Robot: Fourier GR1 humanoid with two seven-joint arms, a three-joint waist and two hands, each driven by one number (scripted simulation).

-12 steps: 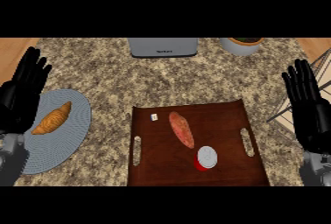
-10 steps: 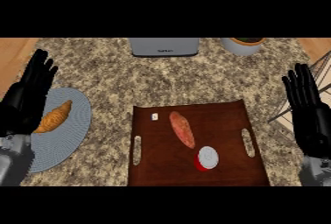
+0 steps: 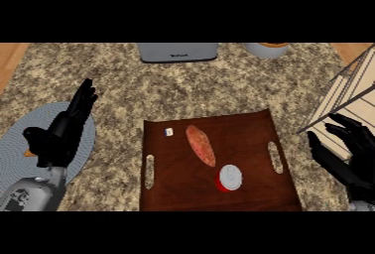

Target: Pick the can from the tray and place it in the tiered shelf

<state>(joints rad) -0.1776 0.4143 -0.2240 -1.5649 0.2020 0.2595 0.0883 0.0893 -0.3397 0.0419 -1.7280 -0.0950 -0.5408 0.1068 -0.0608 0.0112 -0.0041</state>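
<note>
A red can with a white top [image 3: 228, 178] stands upright on the dark brown tray [image 3: 168, 193], in its lower right part, beside a reddish sausage [image 3: 201, 145]. The tiered shelf [image 3: 353, 101], pale wood with thin dark rails, shows at the right edge. My right hand [image 3: 349, 156] is open at the lower right, between the tray's right side and the shelf, apart from the can. Open too, my left hand [image 3: 64, 129] hovers over the grey plate [image 3: 18, 149] at the left, fingers pointing up.
A small white piece [image 3: 169, 132] lies at the tray's upper left. An orange food item [image 3: 29, 153] on the plate is mostly hidden by my left hand. A grey appliance [image 3: 177, 51] and a grey bowl [image 3: 268, 48] stand at the counter's far edge.
The view has shifted so the shelf now shows at the right. My right hand has dropped lower and turned toward the tray; my left hand now covers the food on the plate.
</note>
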